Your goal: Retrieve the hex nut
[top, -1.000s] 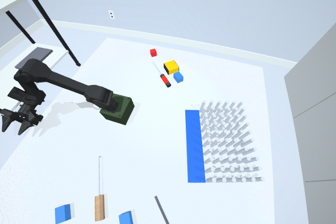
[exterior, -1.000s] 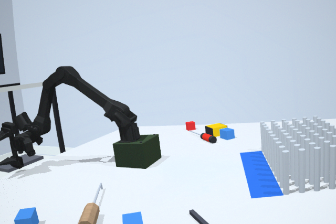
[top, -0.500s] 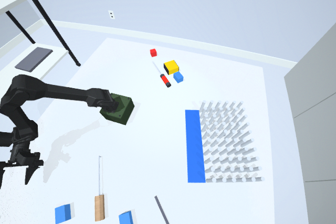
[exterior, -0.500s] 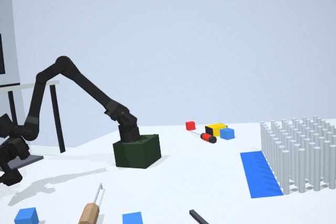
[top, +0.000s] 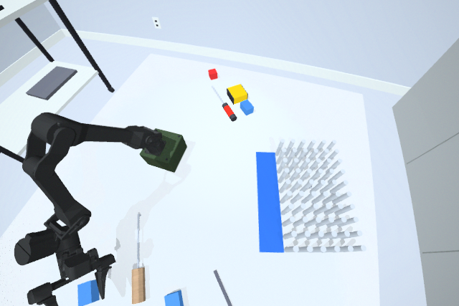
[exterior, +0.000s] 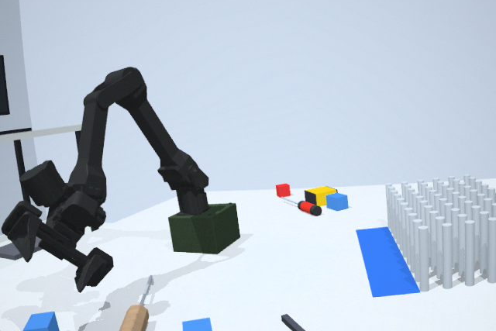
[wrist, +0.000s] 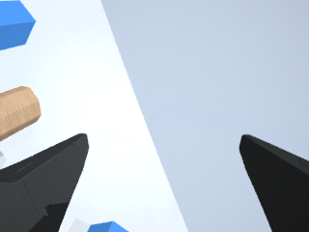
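My gripper (top: 77, 300) (exterior: 53, 275) (wrist: 165, 142) is open and empty, above the table's near left part, left of the wooden-handled tool (top: 138, 284) (exterior: 134, 319) (wrist: 19, 108). That tool lies flat, its thin metal shaft pointing away from the near edge, with a small bent tip. A red and black screwdriver (top: 229, 111) (exterior: 309, 208) lies at the back. The blue taped strip (top: 270, 202) (exterior: 384, 263) runs along the left side of the standing metal spacers (top: 323, 249) (exterior: 423, 259). The spacers stand upright in rows. I cannot clearly make out the hex nut among them.
Blue blocks (top: 85, 293) (top: 173, 299) (exterior: 41, 321) (exterior: 197, 325) lie on both sides of the wooden handle. A dark bar (top: 222, 287) (exterior: 292, 322) lies near the front. The arm's green base (top: 177, 154) (exterior: 224, 227) stands mid-left. Red, yellow and blue blocks are by the screwdriver.
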`<state>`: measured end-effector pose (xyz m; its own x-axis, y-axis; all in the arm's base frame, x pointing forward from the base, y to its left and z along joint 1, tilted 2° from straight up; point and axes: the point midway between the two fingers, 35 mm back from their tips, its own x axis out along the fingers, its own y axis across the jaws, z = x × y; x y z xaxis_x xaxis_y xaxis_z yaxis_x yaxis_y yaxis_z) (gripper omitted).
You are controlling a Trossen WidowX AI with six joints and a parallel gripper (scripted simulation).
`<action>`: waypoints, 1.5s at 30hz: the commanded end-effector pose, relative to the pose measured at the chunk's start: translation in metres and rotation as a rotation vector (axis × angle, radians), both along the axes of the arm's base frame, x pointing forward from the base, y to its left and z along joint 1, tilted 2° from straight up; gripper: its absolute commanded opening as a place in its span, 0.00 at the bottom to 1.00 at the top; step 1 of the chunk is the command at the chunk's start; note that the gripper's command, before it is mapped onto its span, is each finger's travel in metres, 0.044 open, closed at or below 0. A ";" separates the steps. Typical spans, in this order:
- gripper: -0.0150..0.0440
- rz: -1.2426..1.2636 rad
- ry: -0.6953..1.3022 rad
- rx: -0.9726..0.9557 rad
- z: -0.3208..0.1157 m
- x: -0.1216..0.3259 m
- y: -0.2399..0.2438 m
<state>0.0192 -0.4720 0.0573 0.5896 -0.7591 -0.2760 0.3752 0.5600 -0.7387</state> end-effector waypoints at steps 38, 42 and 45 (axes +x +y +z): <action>1.00 0.535 -0.389 1.002 0.012 0.370 0.445; 1.00 0.535 -0.389 1.002 0.012 0.370 0.445; 1.00 0.535 -0.389 1.002 0.012 0.370 0.445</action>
<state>0.3896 -0.0272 0.0679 0.9380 0.0606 -0.3412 0.0179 0.9748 0.2224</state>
